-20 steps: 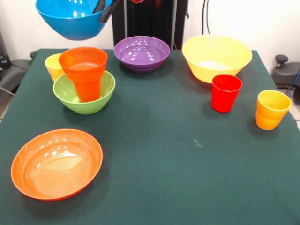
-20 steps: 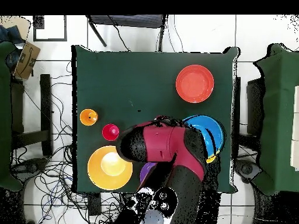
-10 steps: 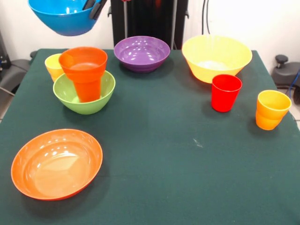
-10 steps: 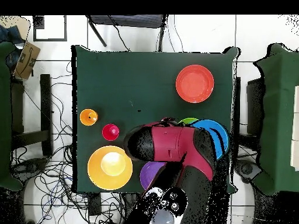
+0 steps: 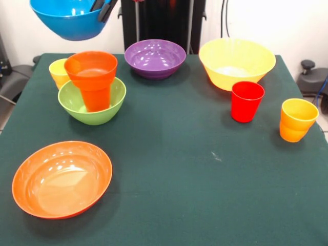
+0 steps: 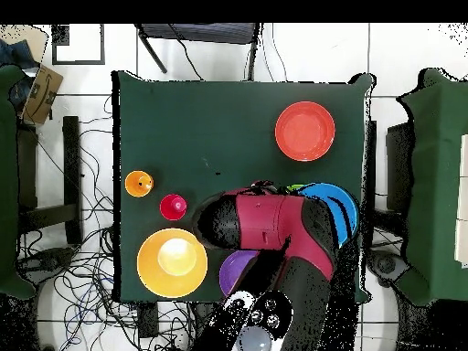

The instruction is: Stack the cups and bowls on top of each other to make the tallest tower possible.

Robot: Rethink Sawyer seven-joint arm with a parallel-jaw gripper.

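I see the jaws (image 5: 104,7) at the top edge of the front view, closed over the rim of the glossy blue plastic bowl (image 5: 69,20), which hangs in the air, clear of the dark green counter (image 5: 179,169). The bowl is above and behind the glossy green plastic bowl (image 5: 92,102). In this green bowl stands the orange plastic cup (image 5: 92,77), upright, mouth up. Just behind them, partly hidden, is a small yellow plastic cup (image 5: 57,72).

The wide shallow orange plastic bowl (image 5: 61,178) lies alone at the near left. The purple plastic bowl (image 5: 155,58) and the big yellow plastic bowl (image 5: 237,62) sit at the far side, apart from each other. The red plastic cup (image 5: 247,101) stands just in front of the yellow bowl, and the yellow-orange plastic cup (image 5: 297,120) is near it, at the right edge.

From overhead, the red and black arm (image 6: 270,224) covers most of the green bowl and part of the blue one.
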